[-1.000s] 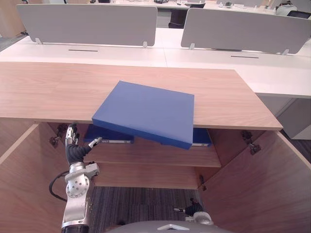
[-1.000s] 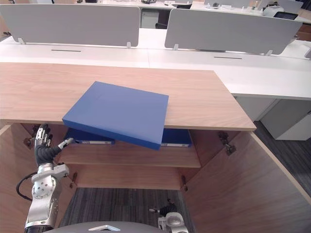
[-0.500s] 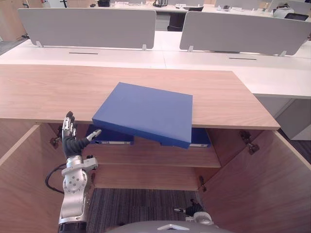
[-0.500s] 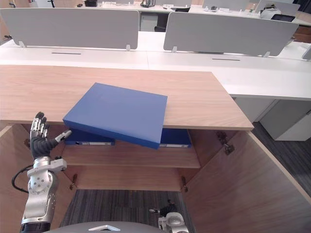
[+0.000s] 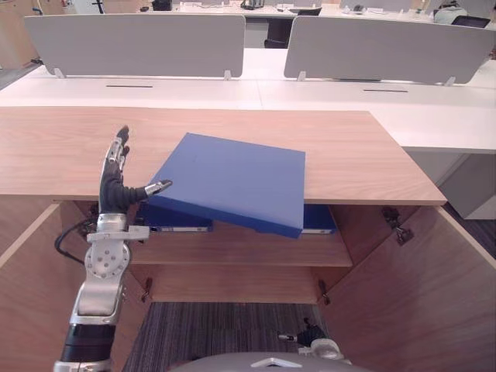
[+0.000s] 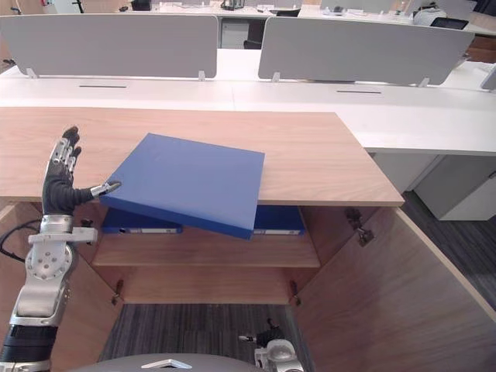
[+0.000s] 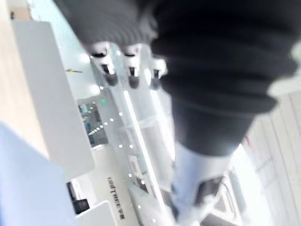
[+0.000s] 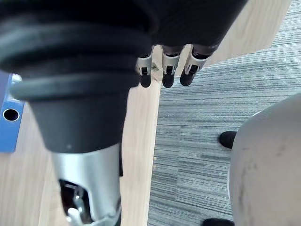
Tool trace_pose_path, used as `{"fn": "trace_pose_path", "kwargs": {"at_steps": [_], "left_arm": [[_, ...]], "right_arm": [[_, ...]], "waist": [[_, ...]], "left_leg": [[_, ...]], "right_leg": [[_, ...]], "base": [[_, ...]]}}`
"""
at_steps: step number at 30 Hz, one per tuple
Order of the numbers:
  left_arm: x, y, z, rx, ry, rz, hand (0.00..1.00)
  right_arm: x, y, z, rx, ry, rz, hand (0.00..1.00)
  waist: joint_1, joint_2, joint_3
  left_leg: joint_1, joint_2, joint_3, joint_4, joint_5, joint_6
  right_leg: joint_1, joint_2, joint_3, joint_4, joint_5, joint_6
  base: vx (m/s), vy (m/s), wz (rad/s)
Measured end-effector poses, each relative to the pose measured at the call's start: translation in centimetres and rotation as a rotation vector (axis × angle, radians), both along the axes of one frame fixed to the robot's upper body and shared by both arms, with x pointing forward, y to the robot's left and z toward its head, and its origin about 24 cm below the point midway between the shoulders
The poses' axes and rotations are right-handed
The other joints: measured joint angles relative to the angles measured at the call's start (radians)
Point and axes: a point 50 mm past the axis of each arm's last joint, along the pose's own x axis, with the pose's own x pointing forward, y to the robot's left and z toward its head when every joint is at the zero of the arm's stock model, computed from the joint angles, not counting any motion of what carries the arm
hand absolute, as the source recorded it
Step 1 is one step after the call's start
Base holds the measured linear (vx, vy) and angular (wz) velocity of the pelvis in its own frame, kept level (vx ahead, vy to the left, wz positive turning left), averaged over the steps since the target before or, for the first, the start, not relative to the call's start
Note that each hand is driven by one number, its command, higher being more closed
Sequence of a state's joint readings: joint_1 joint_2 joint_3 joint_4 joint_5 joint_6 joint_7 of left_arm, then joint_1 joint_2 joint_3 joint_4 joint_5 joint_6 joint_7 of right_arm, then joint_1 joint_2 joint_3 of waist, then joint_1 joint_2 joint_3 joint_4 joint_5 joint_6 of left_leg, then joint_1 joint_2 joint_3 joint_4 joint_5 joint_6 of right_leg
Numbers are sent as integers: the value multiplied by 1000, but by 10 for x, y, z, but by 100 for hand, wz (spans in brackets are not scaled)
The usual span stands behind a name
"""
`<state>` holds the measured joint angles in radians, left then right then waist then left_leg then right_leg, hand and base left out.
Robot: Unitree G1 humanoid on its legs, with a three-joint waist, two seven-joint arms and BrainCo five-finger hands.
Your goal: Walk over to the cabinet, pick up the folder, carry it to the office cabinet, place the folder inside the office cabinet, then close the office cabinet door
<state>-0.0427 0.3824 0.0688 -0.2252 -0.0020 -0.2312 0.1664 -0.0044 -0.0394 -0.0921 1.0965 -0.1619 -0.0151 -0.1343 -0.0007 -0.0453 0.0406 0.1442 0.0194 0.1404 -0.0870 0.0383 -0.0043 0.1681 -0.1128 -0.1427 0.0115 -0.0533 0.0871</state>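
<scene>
Judged the chief risk a slide off the counter (image 5: pixel 356 155) to the shelf (image 5: pixel 248 248) or floor: found the blue folder (image 5: pixel 232 182) overhanging the near edge, near side dipping, so a one-sided nudge or shallow pinch could tip it. Found the left robot hand (image 5: pixel 115 190) spread just left of it, fingers forward and slightly up, thumb out toward the left corner (contact could not be told), and the right robot hand (image 8: pixel 162 70) low, relaxed and empty, offering no second support. Noted the folder as broad, flat, rigid-looking and smooth-covered, probably slippery for one hand.
</scene>
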Motion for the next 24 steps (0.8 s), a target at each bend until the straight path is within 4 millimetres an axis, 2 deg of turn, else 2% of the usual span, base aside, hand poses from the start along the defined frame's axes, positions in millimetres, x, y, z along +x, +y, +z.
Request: {"fn": "trace_pose_path", "kwargs": {"at_steps": [4,7,16,24], "left_arm": [[8,-3,34,94,-129,-44,0],[5,-7,46,135,-181,-82,0],[7,-15,47,242,-154,-173,0],[7,-31,36,361,-69,-312,0]], "right_arm": [[-5,-5,-2,-7,21,-9,0],[-5,-5,-2,-6,20,-10,0],[-8,-6,-2,15,27,-29,0],[-11,-7,-3,16,35,-32,0]], "waist": [[3,-3,-12],[1,1,-16],[1,2,-39],[0,-8,-51]], "left_leg": [[-1,0,9,0,0,0],[-3,0,21,0,0,0],[-1,-1,28,0,-3,-5],[4,-1,31,0,-1,-4]], "right_leg": [[-12,1,17,11,1,-1],[-20,0,31,20,-1,-5],[-33,-2,46,33,-8,-12],[-38,-2,51,32,-7,-12]], "base": [[-19,-3,-6],[-49,3,-12],[-45,2,-3],[-4,1,0]]}}
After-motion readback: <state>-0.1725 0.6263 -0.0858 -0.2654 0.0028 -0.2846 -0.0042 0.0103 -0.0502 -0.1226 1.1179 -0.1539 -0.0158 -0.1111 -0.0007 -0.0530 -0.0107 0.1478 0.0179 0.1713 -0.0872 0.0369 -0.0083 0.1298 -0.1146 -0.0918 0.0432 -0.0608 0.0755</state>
